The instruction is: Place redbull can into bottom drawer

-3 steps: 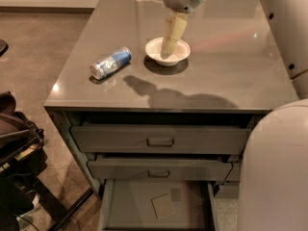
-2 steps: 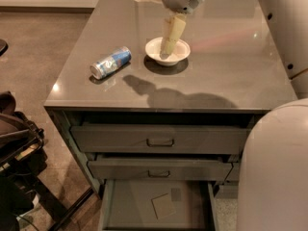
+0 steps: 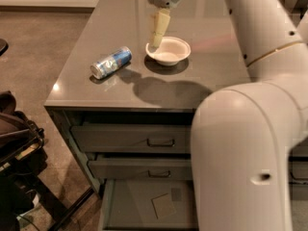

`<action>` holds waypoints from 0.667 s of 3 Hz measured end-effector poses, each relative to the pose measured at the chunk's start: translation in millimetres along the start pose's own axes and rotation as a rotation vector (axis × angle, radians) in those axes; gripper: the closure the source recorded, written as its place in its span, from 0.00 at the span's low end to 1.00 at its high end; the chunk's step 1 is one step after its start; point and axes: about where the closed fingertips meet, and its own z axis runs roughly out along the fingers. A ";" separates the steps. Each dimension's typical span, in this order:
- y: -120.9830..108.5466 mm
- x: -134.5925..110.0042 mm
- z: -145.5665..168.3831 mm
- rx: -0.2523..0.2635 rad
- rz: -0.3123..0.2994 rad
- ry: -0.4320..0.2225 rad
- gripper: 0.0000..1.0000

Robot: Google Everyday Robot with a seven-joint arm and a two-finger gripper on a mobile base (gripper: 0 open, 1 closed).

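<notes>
Camera view shows the redbull can (image 3: pixel 110 62) lying on its side on the worktop (image 3: pixel 91 28), toward the left front edge and well apart from the hand (image 3: pixel 155 44). The hand hangs tip-down, overlapping in view the left rim of the white bowl (image 3: pixel 169 51). You cannot tell whether it touches the rim, but it is open. It carries nothing. The bottom drawer (image 3: pixel 139 207) stands pulled out below the two upper drawers, and the can is not yet in it.

Expect the following faults:

1. Bowl strike. A low sideways move toward the can may catch the rim and push or tip the bowl. Keep the hand raised as you traverse.
2. Can roll. The can rests on its curved side and lies at an angle to the worktop edges. A glancing or off-centre approach may set it rolling toward the left or front edge, and over it.
3. Grip slip. The can is slim and smooth. A grip near one end may let it pivot or slide out during the carry.
4. Drawer clearance. The drawer opening lies under the worktop edge and the upper drawer fronts, and the arm (image 3: pixel 250 143) hides its right part. Descend well forward of them.
5. High release. Letting go too far above the drawer floor may bounce the can out.
</notes>
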 end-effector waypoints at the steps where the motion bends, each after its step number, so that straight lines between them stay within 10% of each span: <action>1: -26.2 19.2 43.4 0.002 -0.010 -0.065 0.00; 2: -35.1 19.9 47.7 0.028 -0.005 -0.064 0.00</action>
